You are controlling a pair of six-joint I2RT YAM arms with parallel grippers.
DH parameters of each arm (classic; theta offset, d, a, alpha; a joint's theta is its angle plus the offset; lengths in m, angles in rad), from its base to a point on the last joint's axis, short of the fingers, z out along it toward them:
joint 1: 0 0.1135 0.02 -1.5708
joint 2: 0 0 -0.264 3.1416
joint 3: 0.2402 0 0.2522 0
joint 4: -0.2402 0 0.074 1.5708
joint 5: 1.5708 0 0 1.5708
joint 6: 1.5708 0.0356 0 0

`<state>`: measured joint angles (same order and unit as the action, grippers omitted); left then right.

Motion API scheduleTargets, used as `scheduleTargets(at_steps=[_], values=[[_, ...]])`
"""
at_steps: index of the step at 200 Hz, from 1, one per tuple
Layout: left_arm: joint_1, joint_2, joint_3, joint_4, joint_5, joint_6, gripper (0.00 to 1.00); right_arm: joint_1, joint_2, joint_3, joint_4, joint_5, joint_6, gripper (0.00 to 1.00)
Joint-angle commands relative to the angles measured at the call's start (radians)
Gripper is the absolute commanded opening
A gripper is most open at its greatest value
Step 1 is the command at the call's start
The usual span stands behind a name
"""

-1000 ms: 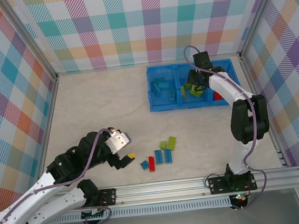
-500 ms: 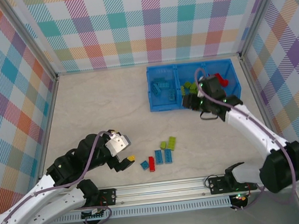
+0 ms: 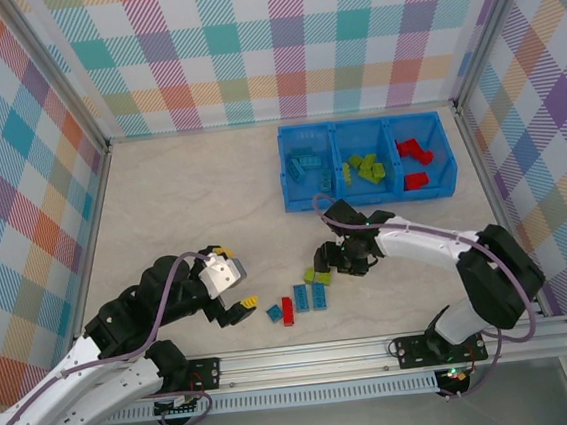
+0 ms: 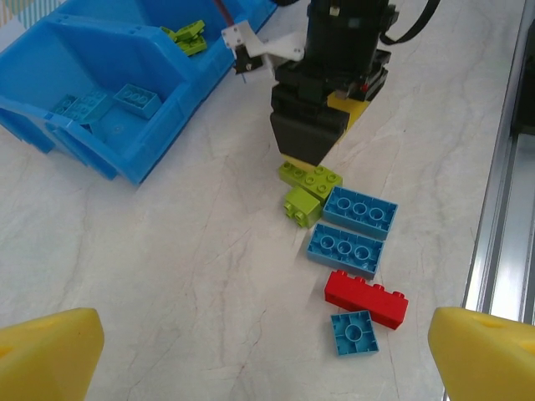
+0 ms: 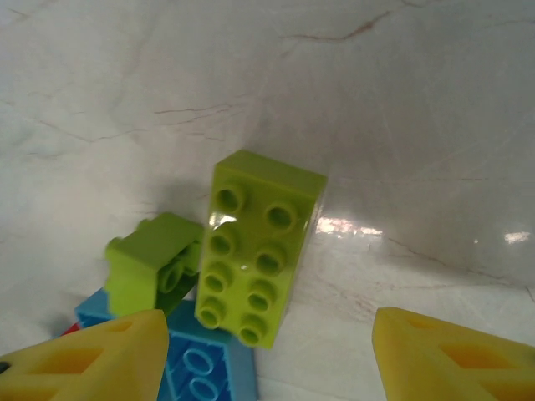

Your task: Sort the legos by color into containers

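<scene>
The bright blue bin [image 3: 293, 204] stands at the back, holding light blue [image 3: 306, 165], lime green [image 3: 365, 169] and red bricks [image 3: 414, 160] in its left, middle and right compartments. Several loose bricks lie near the front: a lime oblong brick [image 5: 261, 246], a small lime brick [image 5: 150, 263], two light blue oblong ones [image 4: 359, 212] [image 4: 344, 250], a red one [image 4: 366, 297] and a small blue square [image 4: 354, 332]. My right gripper [image 5: 272, 351] is open, low over the lime oblong brick [image 3: 324, 271]. My left gripper [image 3: 235, 275] hangs open and empty, left of the loose bricks.
Metal frame posts and checkered walls close in the marble-patterned table [image 3: 192, 201] on three sides. An aluminium rail [image 3: 377, 346] runs along the near edge. Bare table lies between the bin and the loose bricks, and across the left half.
My right arm has swung from over the bin's middle compartment down to the loose bricks, now hovering open over the lime oblong brick. The left arm has barely shifted.
</scene>
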<state>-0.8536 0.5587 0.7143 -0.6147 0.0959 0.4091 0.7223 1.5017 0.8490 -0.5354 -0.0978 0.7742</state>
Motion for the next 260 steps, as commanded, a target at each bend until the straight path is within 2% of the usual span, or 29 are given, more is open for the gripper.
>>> scheduleTargets(at_steps=[1, 46, 79, 106, 134, 154, 185, 208, 222, 249, 260], values=[[0.011, -0.01, -0.016, 0.009, -0.002, -0.001, 1.0, 0.015, 0.047, 0.03, 0.035, 0.029, 0.016, 0.65], [0.011, 0.004, -0.018, 0.007, 0.002, -0.001, 1.0, 0.037, 0.153, 0.063, 0.07, 0.03, 0.01, 0.62], [0.01, 0.01, -0.016, 0.0, 0.003, 0.001, 1.0, 0.043, 0.184, 0.064, 0.037, 0.091, 0.013, 0.47], [0.011, 0.008, -0.022, 0.0, 0.035, 0.01, 1.0, 0.043, 0.119, 0.061, 0.005, 0.145, 0.011, 0.36], [0.011, 0.02, -0.026, 0.001, 0.056, 0.01, 1.0, 0.025, -0.035, 0.04, 0.02, 0.219, 0.005, 0.32], [0.012, 0.033, -0.026, -0.005, 0.034, 0.014, 1.0, -0.054, -0.127, 0.056, 0.017, 0.313, -0.059, 0.31], [0.012, 0.05, -0.029, -0.008, 0.003, 0.014, 1.0, -0.283, -0.183, 0.143, 0.083, 0.339, -0.182, 0.31], [0.012, 0.047, -0.027, -0.005, -0.015, 0.011, 1.0, -0.391, -0.065, 0.258, 0.141, 0.371, -0.274, 0.32], [0.012, 0.044, -0.029, -0.007, -0.038, 0.011, 1.0, -0.438, 0.048, 0.356, 0.134, 0.341, -0.299, 0.32], [0.012, 0.037, -0.029, -0.01, -0.072, 0.002, 1.0, -0.465, 0.231, 0.52, 0.139, 0.315, -0.348, 0.37], [0.012, 0.032, -0.029, -0.005, -0.081, 0.0, 1.0, -0.47, 0.293, 0.593, 0.109, 0.315, -0.355, 0.44]])
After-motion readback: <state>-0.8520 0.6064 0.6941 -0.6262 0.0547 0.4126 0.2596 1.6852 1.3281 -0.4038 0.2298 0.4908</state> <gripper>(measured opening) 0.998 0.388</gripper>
